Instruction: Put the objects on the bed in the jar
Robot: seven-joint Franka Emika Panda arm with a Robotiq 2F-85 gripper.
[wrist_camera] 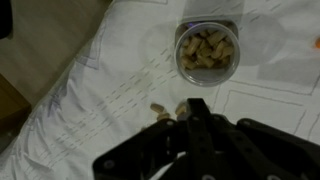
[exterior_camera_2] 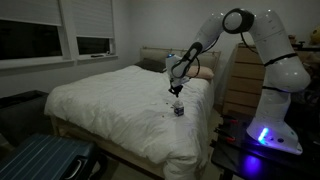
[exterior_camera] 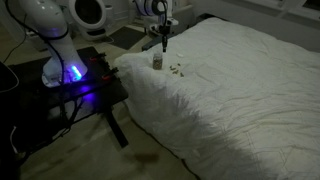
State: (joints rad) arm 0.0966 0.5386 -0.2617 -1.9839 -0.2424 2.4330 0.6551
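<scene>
We are hanging the end effector (wrist_camera: 191,104) low over the bed (wrist_camera: 90,100) with its jaws pressed together. The tips are hiding the spot between them, so we cannot tell whether a bit is pinched there.

In the wrist view the jar (wrist_camera: 205,50) is standing upright on the bed. It lies straight ahead of the tips, toward the top of the picture and slightly right, near but apart. Its open mouth is facing us and several bits are lying inside.

The loose objects (wrist_camera: 158,108) are lying just beside the tips on the picture's left, small but oblong enough for us to read a long axis. In an exterior view more are showing just beyond the jar.

We are judging that any carry runs forward to the jar's mouth, while a fresh pick means spreading the jaws and shifting left.
</scene>
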